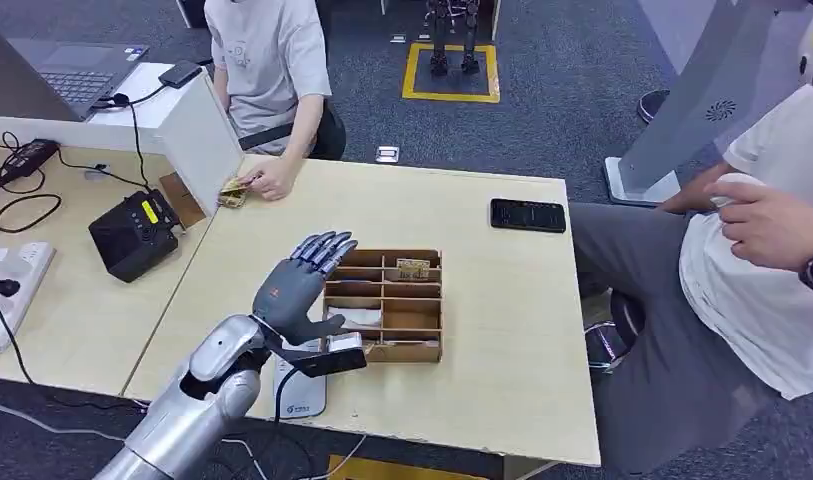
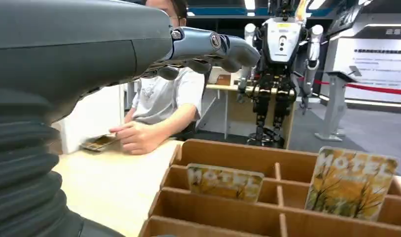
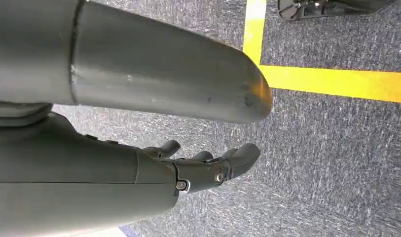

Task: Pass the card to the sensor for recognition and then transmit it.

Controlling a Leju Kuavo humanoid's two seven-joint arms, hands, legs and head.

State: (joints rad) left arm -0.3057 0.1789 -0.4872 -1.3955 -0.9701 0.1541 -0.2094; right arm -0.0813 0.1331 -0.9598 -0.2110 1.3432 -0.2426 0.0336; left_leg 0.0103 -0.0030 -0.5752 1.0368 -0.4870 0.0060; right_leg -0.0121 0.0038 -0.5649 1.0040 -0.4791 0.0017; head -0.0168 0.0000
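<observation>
The left hand (image 1: 300,283) is held released, fingers apart, nothing grasped, over the near-left part of the divided box (image 1: 425,350) near the bench's (image 1: 502,330) front edge. A card (image 1: 413,268) stands upright in a far compartment, apart from the hand and beyond its fingertips. Judged advisable: the card is pinched by its exposed top edge and lifted straight up. The right hand (image 3: 208,165) hangs over the floor, released.

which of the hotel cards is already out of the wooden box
The card under the seated person's hand, flat on the table beside the white box. The other two cards stand in the divided wooden box.
</observation>
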